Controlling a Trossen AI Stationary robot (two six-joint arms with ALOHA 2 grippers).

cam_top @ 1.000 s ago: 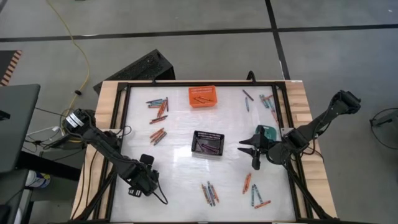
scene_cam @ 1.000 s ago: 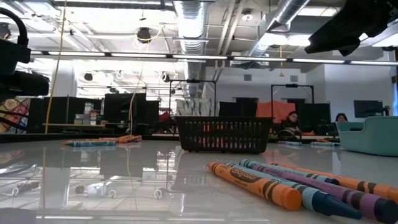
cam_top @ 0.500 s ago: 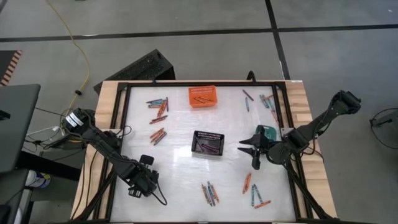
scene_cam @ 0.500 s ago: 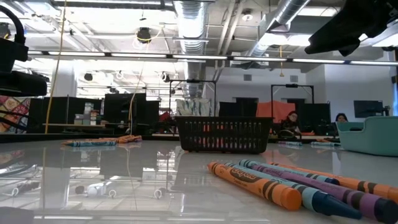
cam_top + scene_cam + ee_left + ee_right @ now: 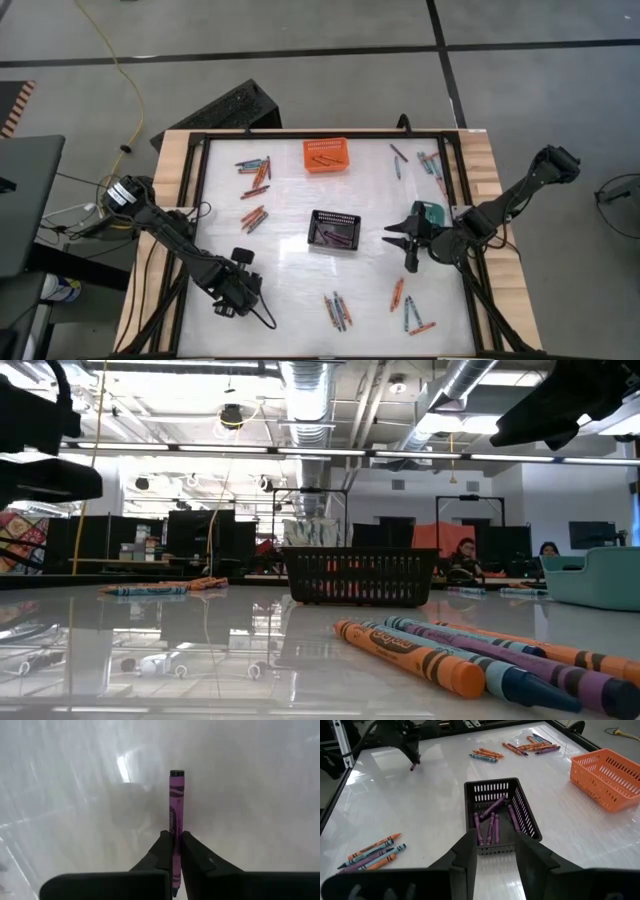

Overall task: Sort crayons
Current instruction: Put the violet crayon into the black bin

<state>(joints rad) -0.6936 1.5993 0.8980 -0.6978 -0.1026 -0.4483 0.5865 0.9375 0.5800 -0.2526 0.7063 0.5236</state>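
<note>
My left gripper (image 5: 237,296) stands near the table's front left, shut on a purple crayon (image 5: 176,805); the right wrist view also shows it from afar (image 5: 412,760). My right gripper (image 5: 405,240) hangs open beside the teal basket (image 5: 432,212), its fingers (image 5: 465,852) pointing toward the black basket (image 5: 500,815), which holds several purple crayons. Loose crayons lie flat on the white table in groups (image 5: 257,168), (image 5: 254,215), (image 5: 337,310), (image 5: 410,310), (image 5: 430,162). My left gripper pinches the purple crayon between its two fingers (image 5: 162,852), on the half of the stick near one end (image 5: 175,837). The fingers come from above, pointing steeply down. The crayon runs out ahead along the gap, and its faint shadow lies apart from it on the table.
The orange basket (image 5: 326,155) stands at the far middle and the black basket (image 5: 335,230) at the centre. A black frame (image 5: 200,200) rims the white sheet. In the low view a crayon bunch (image 5: 450,655) lies close in front, with people seated in the room behind.
My left gripper has shifted a little toward the table's right edge near the front left corner. In the low view its dark shape reaches farther into the picture than before. My right arm has kept still.
</note>
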